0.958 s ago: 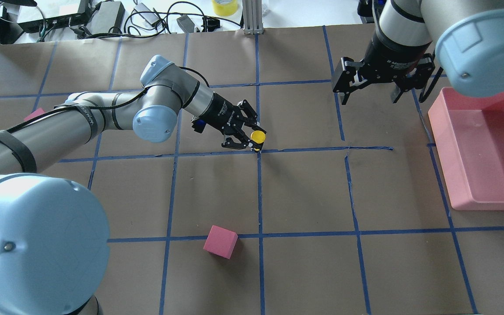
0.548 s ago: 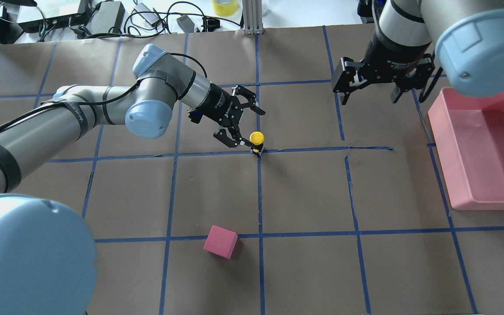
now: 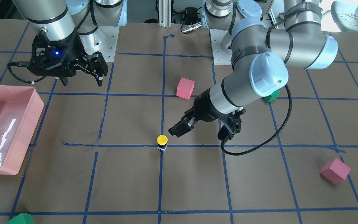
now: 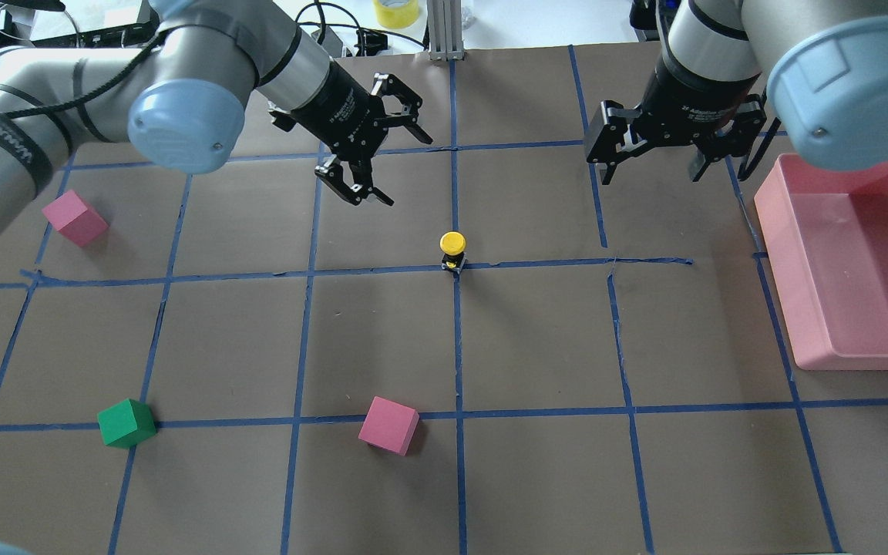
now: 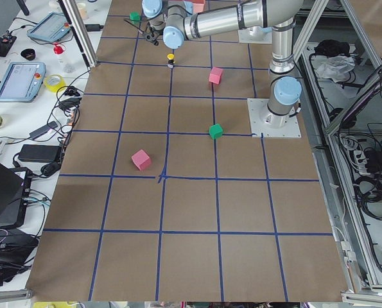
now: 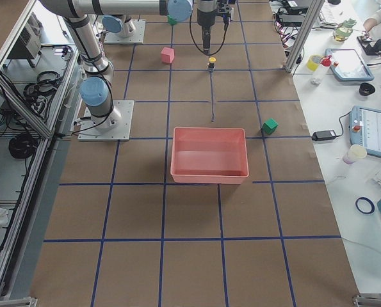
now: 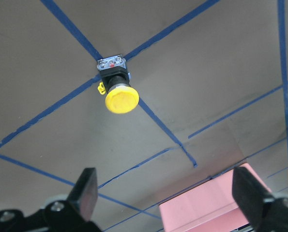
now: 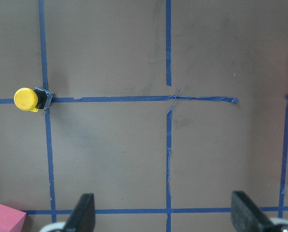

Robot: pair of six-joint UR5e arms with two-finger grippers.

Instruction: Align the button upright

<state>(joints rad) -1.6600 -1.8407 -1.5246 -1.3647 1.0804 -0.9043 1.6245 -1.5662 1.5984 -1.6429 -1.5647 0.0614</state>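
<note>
Taped brown table (image 4: 536,331), upright button (image 4: 452,248); left gripper (image 4: 408,171) wide-spread, plainest overhead.

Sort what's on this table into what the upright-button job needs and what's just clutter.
Job: small yellow-capped push button with black body, standing upright on the tape crossing; open left gripper near it.
Lying about: two pink foam cubes; two green foam cubes; pink plastic tray; open right gripper, idle.
</note>
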